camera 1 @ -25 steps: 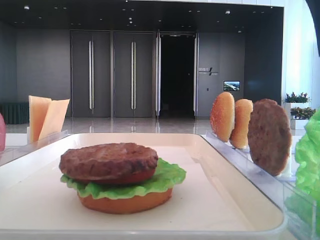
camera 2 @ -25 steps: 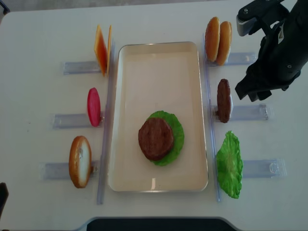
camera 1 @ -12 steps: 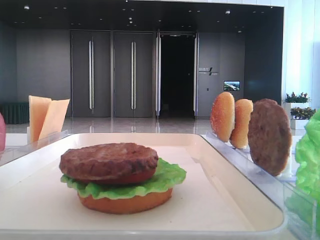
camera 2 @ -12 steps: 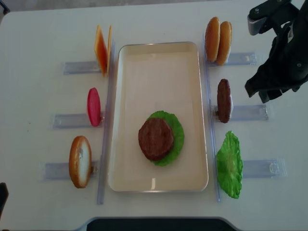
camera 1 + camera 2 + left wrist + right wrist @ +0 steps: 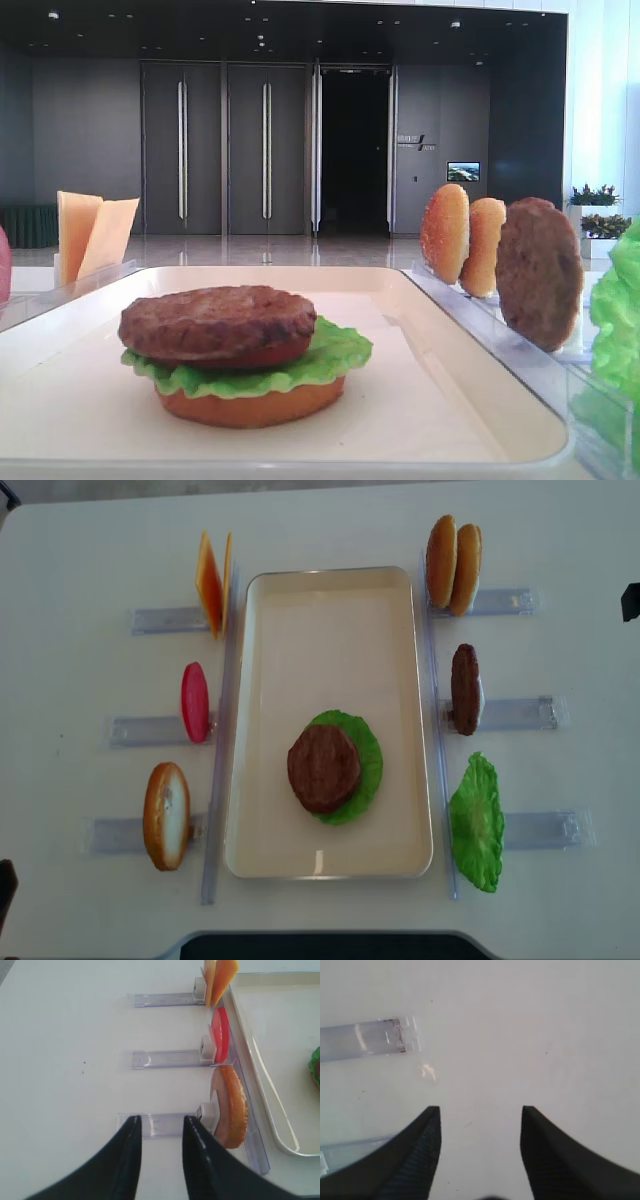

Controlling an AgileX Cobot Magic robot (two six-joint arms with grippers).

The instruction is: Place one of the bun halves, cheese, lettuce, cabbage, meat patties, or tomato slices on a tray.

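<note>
So we had both arms parked out at the edges here, nothing in hand. On our left gripper [image 5: 159,1160], the wrist view showed a clear gap between the fingers [image 5: 122,1160] with nothing in it, partly open. Just past the fingertips sat the end of a clear rack [image 5: 160,1125], and at its far end, off to the right of the fingers, a bun half [image 5: 230,1105] stood on edge. Beyond that, further out from the fingertips, a tomato slice [image 5: 220,1035] stood in its own rack, then the cheese [image 5: 220,977] at the very back. Everything stands upright in slots, which we figured was so a gripper could pinch each piece by its rim.

Our right gripper [image 5: 480,1155] had its fingers [image 5: 415,1160] spread well apart over bare tabletop, holding nothing. A rack end [image 5: 370,1037] lay ahead and to the left of them.

The tray [image 5: 330,600] sat between the two rows of racks, well away from both sets of fingers. On it was a stack: bottom bun, lettuce [image 5: 365,750], what looked like a red slice, and a meat patty [image 5: 323,768] on top, laid flat so the layers sit steady. Still in the right-side racks were two more buns [image 5: 453,565], the second patty [image 5: 464,688] and a spare lettuce leaf [image 5: 477,822].

Our guess: cheese or a top bun was the sensible next piece.
</note>
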